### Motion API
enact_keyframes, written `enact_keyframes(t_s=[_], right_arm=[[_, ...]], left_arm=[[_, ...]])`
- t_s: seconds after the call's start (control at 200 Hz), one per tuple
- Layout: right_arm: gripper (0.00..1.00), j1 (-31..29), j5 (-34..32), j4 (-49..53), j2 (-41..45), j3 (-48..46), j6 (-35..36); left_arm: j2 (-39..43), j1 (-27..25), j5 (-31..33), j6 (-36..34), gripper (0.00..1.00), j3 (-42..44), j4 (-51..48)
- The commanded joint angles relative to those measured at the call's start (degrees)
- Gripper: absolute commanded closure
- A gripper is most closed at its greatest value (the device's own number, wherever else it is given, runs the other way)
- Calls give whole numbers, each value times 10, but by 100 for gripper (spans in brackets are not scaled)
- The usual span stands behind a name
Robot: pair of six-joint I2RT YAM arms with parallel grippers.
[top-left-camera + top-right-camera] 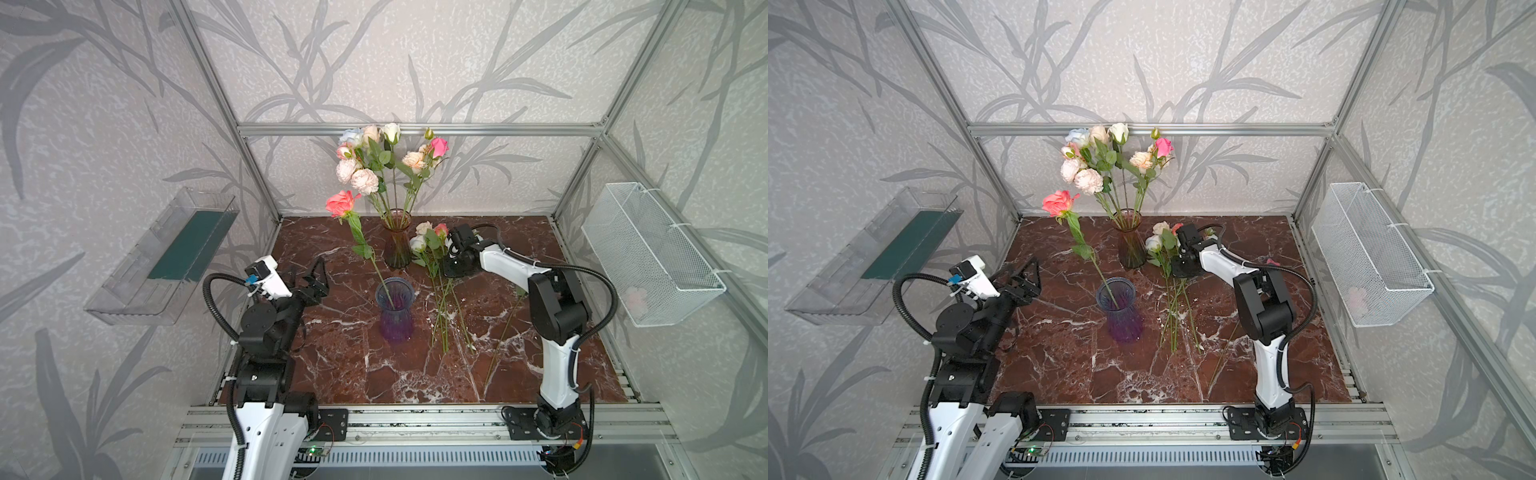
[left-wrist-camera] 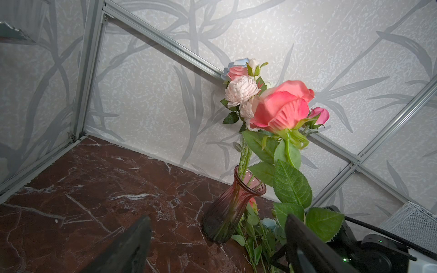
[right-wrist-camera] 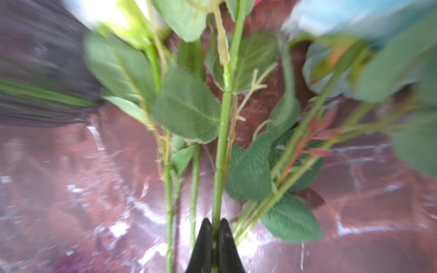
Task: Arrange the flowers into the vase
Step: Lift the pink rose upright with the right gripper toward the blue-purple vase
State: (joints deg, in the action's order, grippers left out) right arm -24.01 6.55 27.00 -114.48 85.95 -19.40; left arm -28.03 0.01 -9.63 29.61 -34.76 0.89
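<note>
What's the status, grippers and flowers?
Left gripper open, empty, left of purple glass vase. Right gripper shut on one green flower stem above the red marble table. Other loose flowers crowd it.

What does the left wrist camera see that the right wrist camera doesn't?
Only the left wrist view: the big coral rose, the bunch standing in the brown vase, the patterned wall. Only the right wrist view: the right fingers pinching one green stem. Both: the red marble table and loose flowers lying on it.

Rose in purple vase (leaning), loose flowers beside
</note>
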Motion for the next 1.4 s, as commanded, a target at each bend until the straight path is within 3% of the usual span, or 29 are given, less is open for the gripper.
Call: enact_keyframes(t_s=[0.0,0.41,0.495,0.65,0.81,1.0,1.2,1.394], right_arm=[[99,-3,2,-33,97,-15,-10],[99,-9,-13,-148,372,-167,-59],[99,-27,-31,-189,438,-189,-59],[99,-91,-76,-260,512,-182,-28],[99,-174,-97,-339,504,-136,23],[100,-254,-107,-423,411,-48,70],[100,-276,-99,-431,300,43,73],[100,-285,-103,-462,280,-14,53]], left_arm=[[4,-2,-11,2,11,-1,16],[5,-14,-65,8,14,-7,25],[3,-17,-51,41,17,-24,-37],[26,-20,-91,117,24,-19,-133],[69,-34,-117,140,24,-8,-195],[55,-68,-139,143,25,-6,-224],[33,-133,-130,133,25,-8,-215],[36,-144,-143,140,24,4,-186]])
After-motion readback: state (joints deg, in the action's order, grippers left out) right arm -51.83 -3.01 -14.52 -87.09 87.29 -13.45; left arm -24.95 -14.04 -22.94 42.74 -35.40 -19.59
